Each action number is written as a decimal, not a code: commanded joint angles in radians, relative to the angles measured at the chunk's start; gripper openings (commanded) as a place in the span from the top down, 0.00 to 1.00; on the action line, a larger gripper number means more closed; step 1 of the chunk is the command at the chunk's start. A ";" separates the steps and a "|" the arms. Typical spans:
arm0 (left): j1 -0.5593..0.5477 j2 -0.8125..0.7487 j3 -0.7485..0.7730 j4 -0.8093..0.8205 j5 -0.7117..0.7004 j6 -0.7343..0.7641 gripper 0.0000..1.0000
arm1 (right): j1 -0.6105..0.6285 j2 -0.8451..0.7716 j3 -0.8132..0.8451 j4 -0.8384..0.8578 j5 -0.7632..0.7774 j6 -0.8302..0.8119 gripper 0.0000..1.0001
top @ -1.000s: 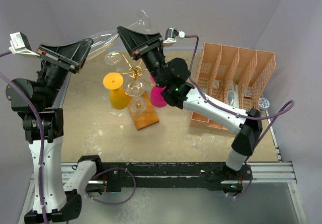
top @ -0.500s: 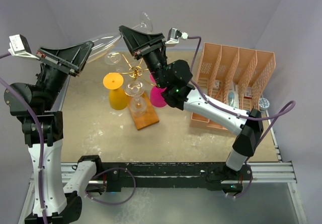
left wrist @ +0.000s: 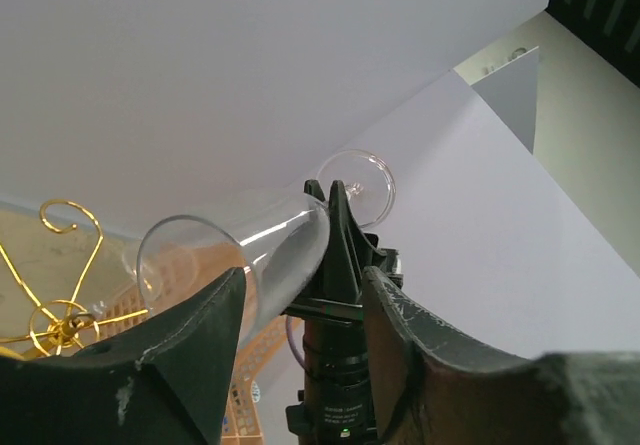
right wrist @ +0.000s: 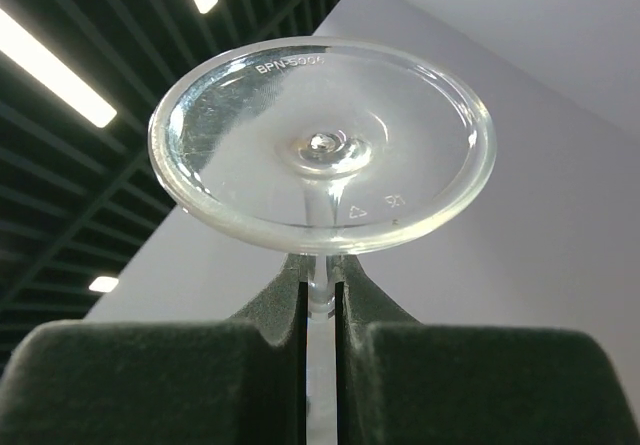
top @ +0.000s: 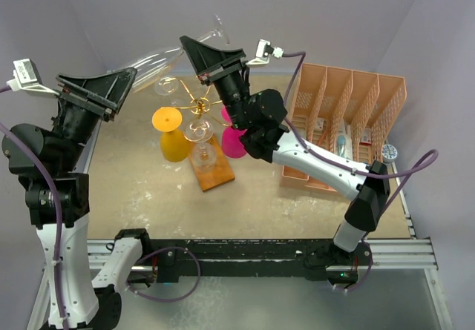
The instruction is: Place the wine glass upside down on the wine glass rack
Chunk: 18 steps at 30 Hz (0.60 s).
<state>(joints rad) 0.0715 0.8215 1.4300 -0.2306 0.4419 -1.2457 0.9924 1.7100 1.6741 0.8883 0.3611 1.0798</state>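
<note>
Above gold wire wine glass rack (top: pixel 200 106), your right gripper (right wrist: pixel 320 277) pinched clear wine glass (right wrist: pixel 320 145) by stem; left gripper (left wrist: pixel 300 277) gaped around bowl. Transfer step; next needed inverting over rack.

You have open counter (top: pixel 260 204) across the lower middle of the frame. At upper centre, a yellow cup (top: pixel 174 141) and pink cup (top: pixel 233 144) flank the rack (top: pixel 199 106); an organizer (top: pixel 349 111) blocks the right.

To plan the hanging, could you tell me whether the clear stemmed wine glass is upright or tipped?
Tipped: the clear stemmed wine glass lies nearly sideways, stem pinched in the black right gripper.
</note>
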 commanded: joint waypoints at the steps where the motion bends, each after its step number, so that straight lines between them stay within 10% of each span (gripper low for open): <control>1: 0.004 -0.015 0.074 -0.108 -0.034 0.129 0.52 | -0.009 -0.136 -0.048 0.106 0.081 -0.208 1.00; 18: 0.004 0.008 0.063 0.169 0.090 0.052 0.48 | -0.132 -0.454 -0.376 0.072 -0.087 -0.835 1.00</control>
<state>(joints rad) 0.0715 0.8238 1.5074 -0.2344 0.5053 -1.1370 0.8570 1.3487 1.3376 0.9333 0.3332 0.5274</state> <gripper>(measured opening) 0.515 0.060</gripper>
